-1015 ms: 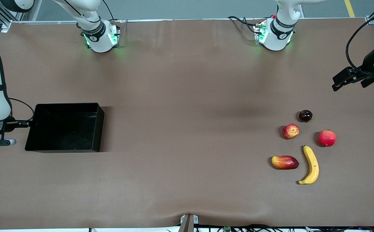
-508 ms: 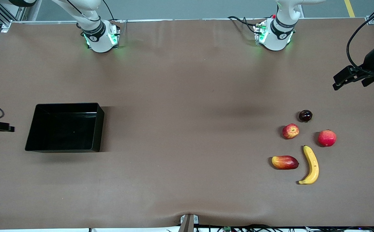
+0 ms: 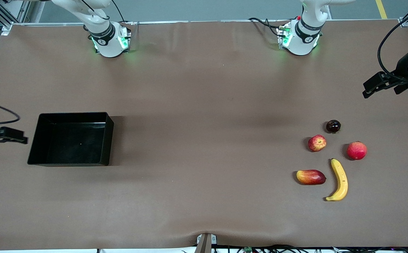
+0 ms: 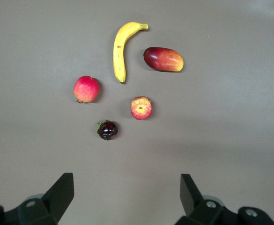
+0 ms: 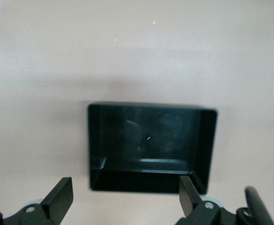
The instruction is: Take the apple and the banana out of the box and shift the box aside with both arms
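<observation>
A: Front view? 
B: Glossy black box [image 3: 71, 139] sits empty at the right arm's end; curved banana [image 3: 340, 179] lies at the streaked apple's [image 3: 317, 143] five o'clock.

A: Wrist views? 
B: Left gripper [image 4: 126, 193] hangs wide over the mat; right gripper [image 5: 125, 196] wide, over the box rim.

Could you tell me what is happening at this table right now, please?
Nothing is being held. The black box sits empty at the right arm's end, with the open right gripper up beside it. The apple and banana lie on the table at the left arm's end among three other fruits. The left gripper hangs open above that end.
</observation>
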You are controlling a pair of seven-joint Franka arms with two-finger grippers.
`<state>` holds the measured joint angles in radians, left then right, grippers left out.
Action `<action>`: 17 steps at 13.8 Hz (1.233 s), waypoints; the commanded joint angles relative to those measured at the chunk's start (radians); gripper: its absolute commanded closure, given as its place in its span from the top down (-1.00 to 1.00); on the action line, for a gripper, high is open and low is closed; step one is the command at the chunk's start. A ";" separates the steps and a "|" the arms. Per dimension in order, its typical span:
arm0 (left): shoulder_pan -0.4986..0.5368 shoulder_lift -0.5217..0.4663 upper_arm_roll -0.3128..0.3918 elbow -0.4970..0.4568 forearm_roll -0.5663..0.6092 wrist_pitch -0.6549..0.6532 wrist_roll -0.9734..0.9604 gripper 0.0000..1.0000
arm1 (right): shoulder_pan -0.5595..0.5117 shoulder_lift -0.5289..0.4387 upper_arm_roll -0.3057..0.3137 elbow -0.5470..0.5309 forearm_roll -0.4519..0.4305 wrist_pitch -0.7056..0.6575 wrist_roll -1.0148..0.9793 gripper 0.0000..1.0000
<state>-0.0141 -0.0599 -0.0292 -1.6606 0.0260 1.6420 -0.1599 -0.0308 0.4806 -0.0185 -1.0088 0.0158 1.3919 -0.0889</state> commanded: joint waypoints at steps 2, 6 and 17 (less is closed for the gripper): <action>0.002 -0.018 0.003 -0.013 -0.015 -0.008 0.011 1.00 | 0.067 -0.130 0.000 -0.045 -0.026 -0.115 0.060 1.00; 0.000 -0.014 0.003 -0.015 -0.015 -0.007 0.014 1.00 | 0.060 -0.403 -0.004 -0.393 -0.032 -0.025 0.063 1.00; -0.007 -0.017 -0.015 -0.010 -0.020 -0.010 0.008 1.00 | -0.014 -0.465 -0.017 -0.413 -0.026 -0.005 0.054 1.00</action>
<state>-0.0221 -0.0599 -0.0433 -1.6667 0.0255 1.6420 -0.1599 -0.0400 0.0293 -0.0470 -1.4231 0.0079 1.4169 -0.0448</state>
